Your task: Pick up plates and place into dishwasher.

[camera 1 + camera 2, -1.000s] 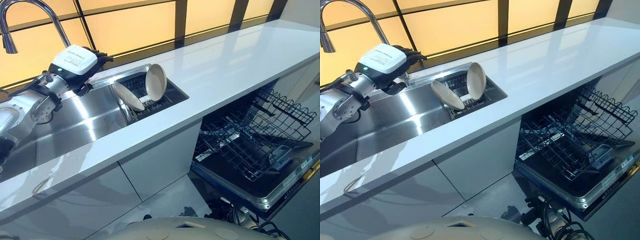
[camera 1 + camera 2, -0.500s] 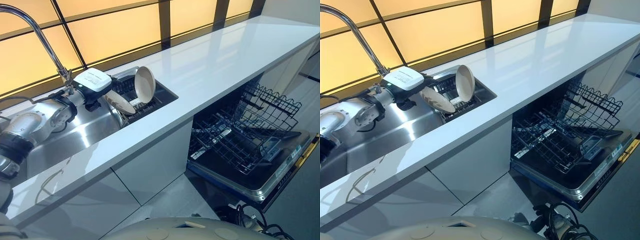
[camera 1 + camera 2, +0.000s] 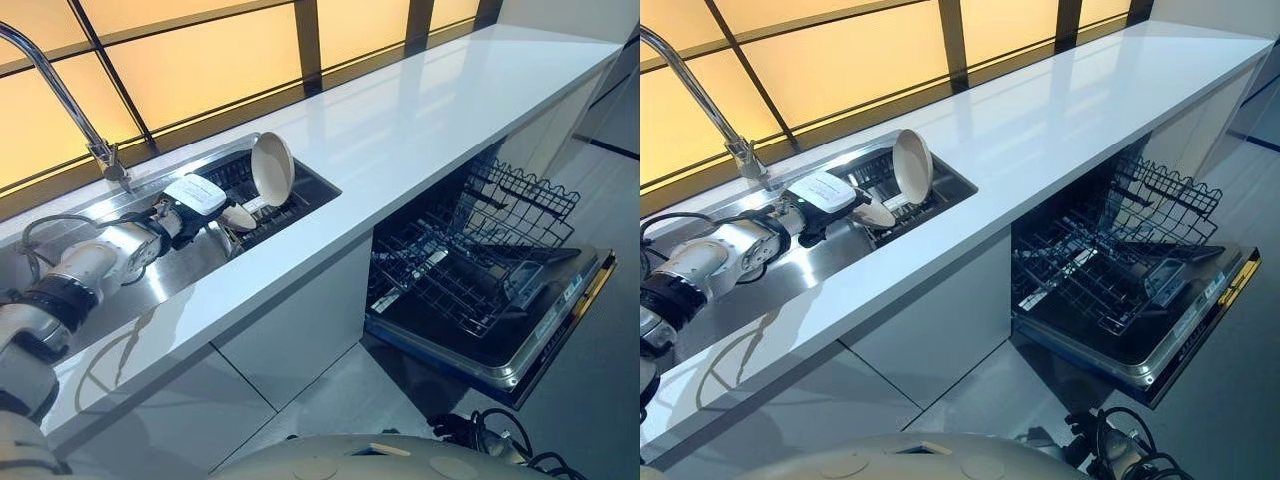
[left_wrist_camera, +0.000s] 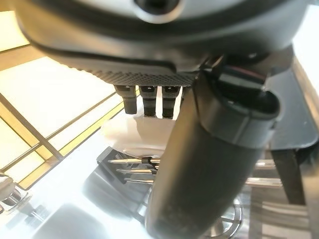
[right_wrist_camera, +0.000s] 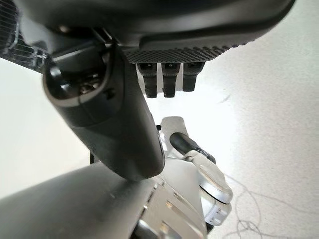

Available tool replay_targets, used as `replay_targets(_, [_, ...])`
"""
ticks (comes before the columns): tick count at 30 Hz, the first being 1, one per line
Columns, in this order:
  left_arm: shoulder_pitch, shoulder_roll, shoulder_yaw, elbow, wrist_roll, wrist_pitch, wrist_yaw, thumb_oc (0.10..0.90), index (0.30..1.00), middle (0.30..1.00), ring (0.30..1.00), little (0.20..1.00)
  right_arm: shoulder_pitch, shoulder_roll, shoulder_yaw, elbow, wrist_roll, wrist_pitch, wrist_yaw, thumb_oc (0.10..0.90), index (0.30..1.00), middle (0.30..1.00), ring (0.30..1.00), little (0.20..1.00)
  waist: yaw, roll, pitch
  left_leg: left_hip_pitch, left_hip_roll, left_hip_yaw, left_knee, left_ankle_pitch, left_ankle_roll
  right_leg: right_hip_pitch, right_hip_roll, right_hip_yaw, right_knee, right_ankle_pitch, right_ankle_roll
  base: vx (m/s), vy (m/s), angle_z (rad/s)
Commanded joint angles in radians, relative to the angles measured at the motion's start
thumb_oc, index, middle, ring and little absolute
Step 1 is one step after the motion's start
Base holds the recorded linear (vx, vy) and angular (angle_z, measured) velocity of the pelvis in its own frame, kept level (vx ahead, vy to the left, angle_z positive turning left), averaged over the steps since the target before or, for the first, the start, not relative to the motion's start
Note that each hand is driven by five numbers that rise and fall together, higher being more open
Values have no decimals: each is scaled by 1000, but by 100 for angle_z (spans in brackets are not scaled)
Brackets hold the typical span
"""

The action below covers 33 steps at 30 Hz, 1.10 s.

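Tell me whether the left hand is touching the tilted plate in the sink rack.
Cannot tell. In the left wrist view the left hand reaches right up to the plate, but its fingertips hide any contact or gap.

white countertop (image 3: 420,110) with inset steel sink (image 3: 180,275); dark rack (image 3: 285,195) in sink holds plates (image 3: 272,168).

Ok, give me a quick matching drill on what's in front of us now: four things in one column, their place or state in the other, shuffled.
Things:
1. upright plate
2. leaning plate
3. dishwasher rack
4. left hand

Places or states:
A. pulled out over the open dishwasher door
B. standing on edge in the sink's drying rack
C. tilted low, beside the hand
D. reaching into the sink

Pairs: 1-B, 2-C, 3-A, 4-D
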Motion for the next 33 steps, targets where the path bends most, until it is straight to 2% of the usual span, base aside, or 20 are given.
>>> replay_targets(1, [-255, 3, 58, 128, 62, 134, 66, 800, 900, 900, 900, 900, -20, -25, 36, -54, 11, -3, 22, 800, 900, 900, 900, 900, -6, -4, 44, 68, -97, 65, 7, -189, 57, -89, 30, 30, 36, 19, 50, 35, 11, -3])
replay_targets(6, [-258, -69, 77, 251, 61, 264, 196, 800, 900, 900, 900, 900, -20, -27, 53, -62, 20, 11, 20, 800, 900, 900, 900, 900, -17, -10, 53, 64, -97, 63, 7, -187, 60, -98, 35, 49, 40, 21, 49, 53, 13, -11])
replay_targets(11, [-257, -133, 109, 377, 90, 336, 263, 800, 900, 900, 900, 900, -22, -28, 61, -59, 41, 5, 10, 800, 900, 900, 900, 900, -27, -16, 62, 58, -96, 65, 12, -188, 63, -109, 40, 67, 48, 20, 47, 74, 13, -6])
replay_targets(17, [-281, -149, 120, 441, 98, 395, 294, 800, 900, 900, 900, 900, -24, -36, 69, -59, 52, -9, 4, 800, 900, 900, 900, 900, -37, -18, 75, 43, -97, 69, 21, -188, 67, -131, 46, 94, 54, 24, 46, 54, 20, -21])
replay_targets(18, [-287, -147, 117, 453, 94, 406, 297, 751, 858, 858, 858, 851, -23, -39, 69, -56, 52, -14, 3, 800, 900, 900, 900, 900, -40, -17, 79, 40, -97, 70, 23, -188, 66, -135, 45, 98, 54, 25, 46, 44, 27, -19])
replay_targets(19, [-289, -147, 118, 459, 103, 416, 294, 287, 460, 460, 460, 387, -23, -41, 68, -55, 50, -17, 3, 800, 900, 900, 900, 900, -41, -17, 81, 38, -97, 72, 25, -189, 67, -137, 45, 101, 55, 25, 47, 52, 27, -12])
replay_targets(21, [-293, -144, 120, 469, 107, 424, 289, 100, 300, 300, 300, 200, -22, -45, 66, -55, 51, -23, 7, 800, 900, 900, 900, 900, -43, -16, 84, 35, -98, 73, 28, -191, 68, -140, 45, 104, 55, 26, 47, 38, 20, -4])
replay_targets(25, [-304, -133, 115, 483, 92, 427, 287, 100, 300, 300, 300, 200, -19, -53, 61, -47, 45, -36, 11, 800, 900, 900, 900, 900, -45, -13, 89, 32, -101, 69, 32, -193, 69, -141, 43, 111, 53, 26, 48, 32, 25, -10])
replay_targets(28, [-304, -127, 117, 484, 68, 399, 322, 100, 300, 300, 300, 200, -16, -54, 59, -48, 32, -40, 16, 800, 900, 900, 900, 900, -44, -11, 85, 36, -103, 66, 30, -193, 67, -135, 40, 109, 51, 25, 50, 39, 25, -5])
replay_targets(33, [-315, -121, 139, 412, -108, 329, 400, 100, 300, 300, 300, 200, -8, -48, 62, -68, 22, -36, 11, 800, 900, 900, 900, 900, -32, -13, 78, 43, -105, 52, 25, -192, 65, -124, 36, 95, 50, 19, 52, 0, 0, 0])
